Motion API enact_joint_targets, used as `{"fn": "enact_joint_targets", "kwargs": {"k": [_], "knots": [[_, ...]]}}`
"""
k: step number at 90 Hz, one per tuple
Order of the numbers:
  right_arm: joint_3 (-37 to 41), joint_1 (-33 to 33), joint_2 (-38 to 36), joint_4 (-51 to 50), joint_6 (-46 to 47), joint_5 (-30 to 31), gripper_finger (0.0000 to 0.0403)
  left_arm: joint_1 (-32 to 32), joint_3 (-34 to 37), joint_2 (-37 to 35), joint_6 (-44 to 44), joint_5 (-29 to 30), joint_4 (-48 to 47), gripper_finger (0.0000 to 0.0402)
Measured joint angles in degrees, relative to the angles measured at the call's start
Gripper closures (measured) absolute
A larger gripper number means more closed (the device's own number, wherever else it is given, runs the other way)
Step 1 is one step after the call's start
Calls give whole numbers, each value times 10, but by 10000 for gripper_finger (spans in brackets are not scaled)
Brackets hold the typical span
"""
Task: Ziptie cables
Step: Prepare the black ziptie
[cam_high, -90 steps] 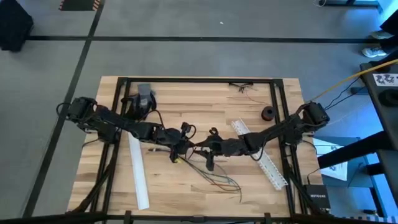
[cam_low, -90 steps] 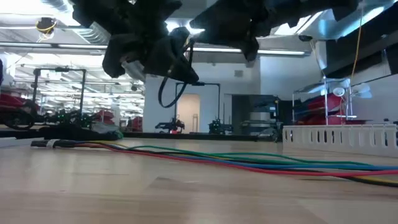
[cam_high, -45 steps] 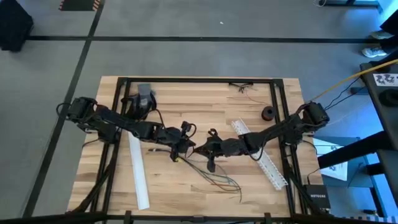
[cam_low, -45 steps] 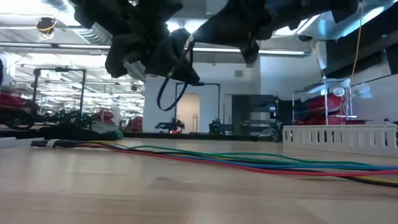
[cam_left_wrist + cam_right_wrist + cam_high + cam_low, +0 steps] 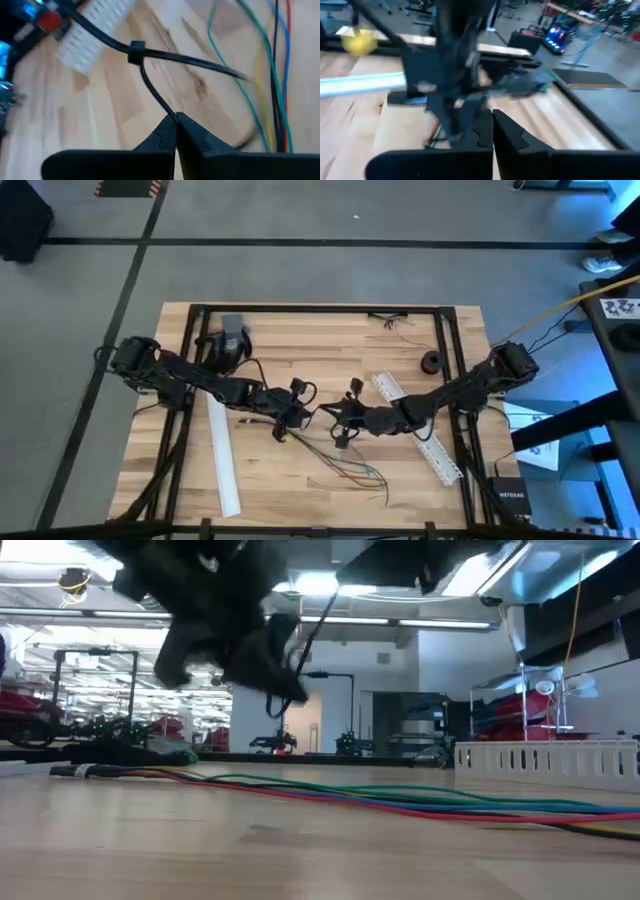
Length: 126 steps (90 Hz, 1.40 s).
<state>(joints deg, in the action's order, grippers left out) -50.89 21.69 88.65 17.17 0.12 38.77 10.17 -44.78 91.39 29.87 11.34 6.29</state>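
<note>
Change since a second earlier: right arm had swung so its gripper sat a little nearer the desk's right edge and back; the left arm had barely shifted.
Left gripper (image 5: 176, 131): fingers pressed together, clamped on the tail of the ziptie (image 5: 150, 85); in the high view it (image 5: 300, 416) hung over the middle of the desk (image 5: 300, 340).
Ziptie: thin black strip running up from the left fingertips to its small square head, a second length of strip passing through the head and crossing the wood.
Right gripper (image 5: 492, 125): fingers (image 5: 512, 135) looked close together, but whether they gripped anything could not be told; in the high view it (image 5: 340, 416) sat just beside the left gripper, mid-desk.
Cables (image 5: 350, 465): loose coloured wires lying on the wood, fanning from below the grippers toward the front edge; green, red and blue strands in the low view (image 5: 400, 802).
White strips: one (image 5: 222, 460) near the left edge, one (image 5: 425, 435) toward the right edge.
</note>
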Motion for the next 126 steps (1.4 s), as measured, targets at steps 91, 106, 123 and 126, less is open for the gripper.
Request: {"fn": "enact_joint_targets", "kwargs": {"k": [91, 106, 123, 126], "knots": [[36, -10, -80, -315, 309, -51, 315, -8, 54, -2, -71, 37, 88, 402], [116, 5, 5, -12, 232, -60, 270, -12, 54, -2, -132, 19, 134, 401], [113, -9, 131, 299, 97, -100, 264, -17, 54, -2, -219, 6, 159, 401], [103, -14, 144, 322, 85, -117, 264, -17, 54, -2, -220, 6, 159, 402]]}}
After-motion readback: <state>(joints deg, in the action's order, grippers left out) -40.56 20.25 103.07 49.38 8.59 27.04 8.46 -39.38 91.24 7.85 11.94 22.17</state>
